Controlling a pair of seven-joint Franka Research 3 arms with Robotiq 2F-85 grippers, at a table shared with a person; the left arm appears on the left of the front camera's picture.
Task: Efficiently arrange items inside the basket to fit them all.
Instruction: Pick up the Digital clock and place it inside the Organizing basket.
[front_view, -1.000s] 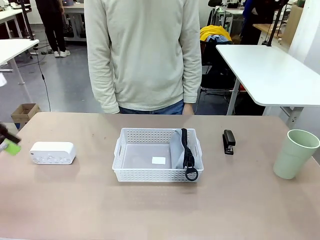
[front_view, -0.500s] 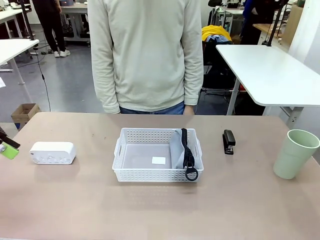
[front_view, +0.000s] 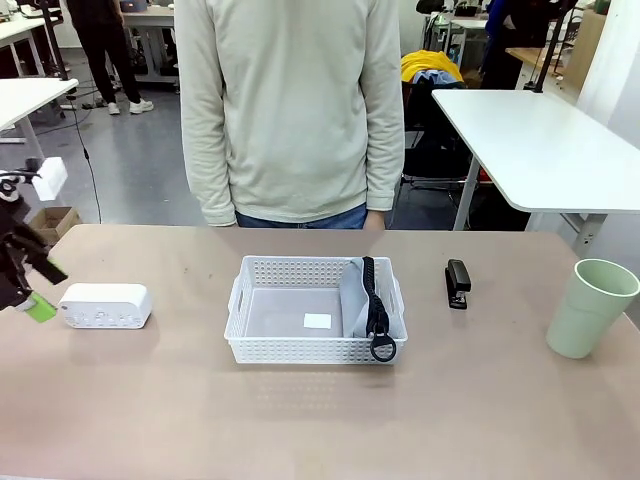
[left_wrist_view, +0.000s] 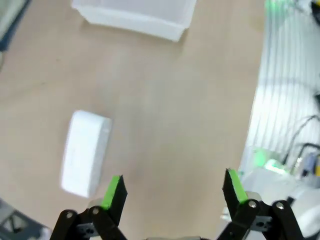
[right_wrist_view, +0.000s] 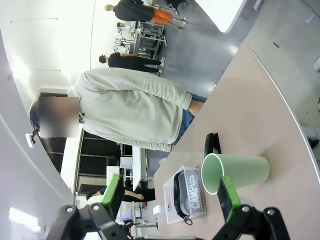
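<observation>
The white basket (front_view: 300, 267) sits mid-table with the grey pouch (front_view: 356, 300) standing along its right wall, black strap and ring hanging over the rim. A small white box (front_view: 105, 305) lies at the table's left. My left gripper (front_view: 40, 290) hovers just left of it, open and holding nothing. In the left wrist view the white box (left_wrist_view: 85, 152) lies ahead-left of the open left gripper (left_wrist_view: 174, 187), and the basket (left_wrist_view: 135, 15) is farther off. The black stapler (front_view: 458, 284) and pale green cup (front_view: 590, 307) stand right of the basket. My right gripper (right_wrist_view: 170, 195) is open, high above the cup (right_wrist_view: 235, 172).
A person in a cream sweater (front_view: 290, 110) stands at the far edge behind the basket, arms down. Bare tabletop (front_view: 320, 420) stretches in front of the basket. Another white table (front_view: 540, 140) stands at the back right.
My left gripper has come farther into the front view from the left edge and now sits closer to the white box. Nothing on the table has moved.
</observation>
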